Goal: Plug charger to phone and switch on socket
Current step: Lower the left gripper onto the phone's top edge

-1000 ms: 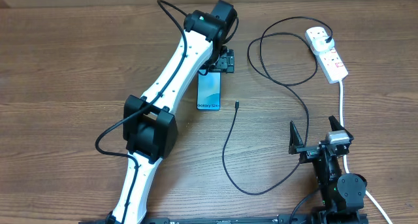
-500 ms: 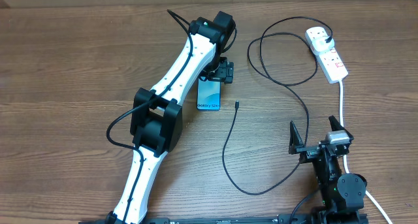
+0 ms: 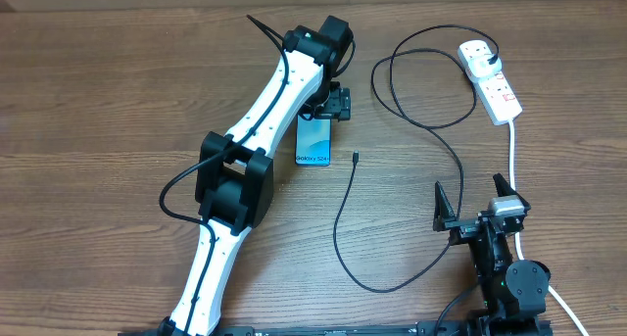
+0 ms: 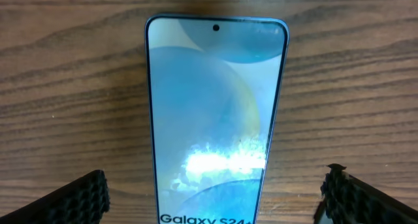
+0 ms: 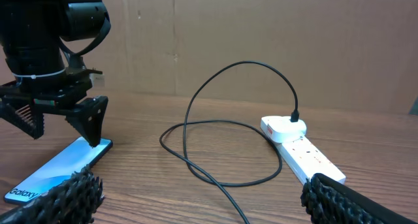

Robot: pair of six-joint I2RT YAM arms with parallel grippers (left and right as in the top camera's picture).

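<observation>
The phone [image 3: 313, 140] lies flat on the wooden table, its blue screen up, with "Galaxy S24" at its near end. My left gripper [image 3: 333, 103] hangs open just above it; in the left wrist view the phone [image 4: 212, 100] runs between the two black fingers [image 4: 78, 198], which do not touch it. The charger's black cable [image 3: 338, 228] winds across the table. Its connector tip [image 3: 355, 159] lies loose just right of the phone. Its plug [image 3: 493, 57] sits in the white socket [image 3: 495, 81] at the far right. My right gripper [image 3: 475, 194] stands open and empty near the front edge.
The socket's thick white cord [image 3: 514, 150] runs down the right side past my right arm. Cable loops [image 5: 215, 165] lie between the phone [image 5: 59, 168] and the socket [image 5: 300, 149]. A brown cardboard wall [image 5: 261, 34] backs the table.
The left arm's elbow has swung up and to the right, and its gripper has shifted slightly nearer over the phone. The right arm, cable and phone have not moved.
</observation>
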